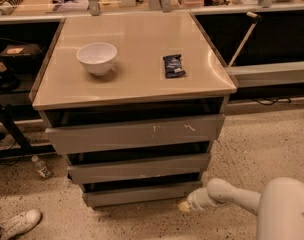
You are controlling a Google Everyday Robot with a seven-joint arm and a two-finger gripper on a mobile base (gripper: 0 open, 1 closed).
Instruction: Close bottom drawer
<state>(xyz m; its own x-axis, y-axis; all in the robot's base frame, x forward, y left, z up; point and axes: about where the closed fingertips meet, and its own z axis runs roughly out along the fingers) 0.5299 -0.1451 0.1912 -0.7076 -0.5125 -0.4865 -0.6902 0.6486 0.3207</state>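
Note:
The bottom drawer [142, 193] is the lowest of three grey drawers in the cabinet, with a plain flat front. It stands pulled out a little, with a dark gap above its front. My gripper [184, 206] sits low at the drawer's right front corner, close to or touching the front face. My white arm [232, 196] reaches in from the lower right.
The middle drawer [139, 167] and the scratched top drawer [134, 132] also stand slightly out. A white bowl [97, 58] and a dark snack packet [173, 65] lie on the cabinet top. A bottle [40, 167] and a white shoe [17, 223] lie on the floor at left.

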